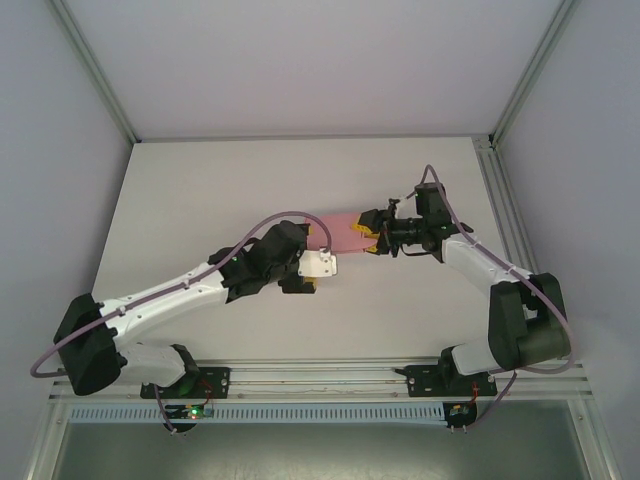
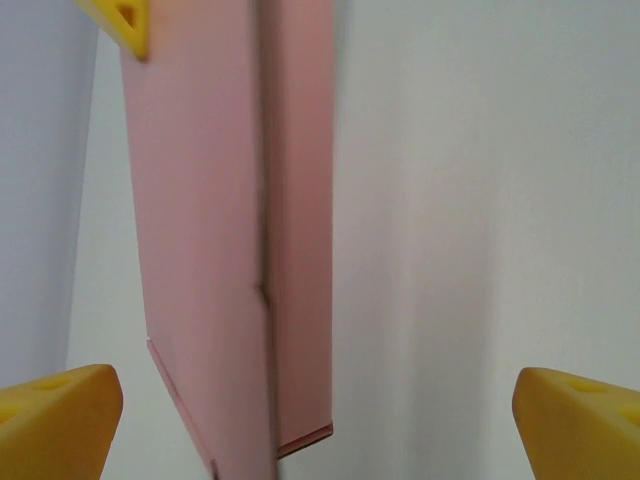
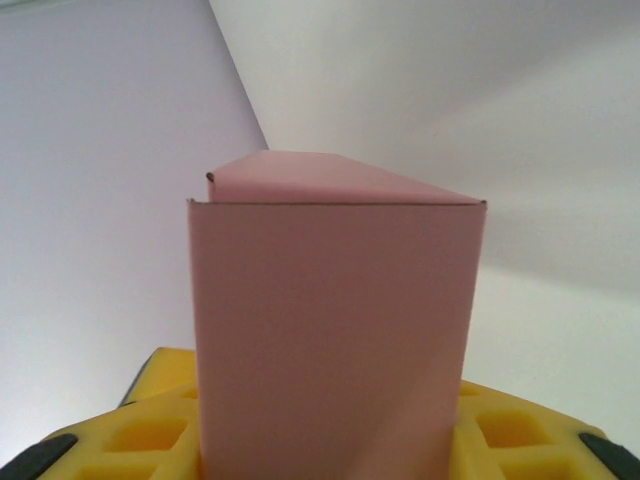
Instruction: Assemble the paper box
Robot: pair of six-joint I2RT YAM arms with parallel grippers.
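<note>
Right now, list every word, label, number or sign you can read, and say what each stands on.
None can be read. The paper box is plain pink card with no print on the faces shown. The yellow pads carry only moulded holes, no lettering.

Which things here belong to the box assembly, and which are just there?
Job:
- box, pinched in the right gripper
- left gripper, open near it

Not the job:
- table
- frame rail at the near edge
</note>
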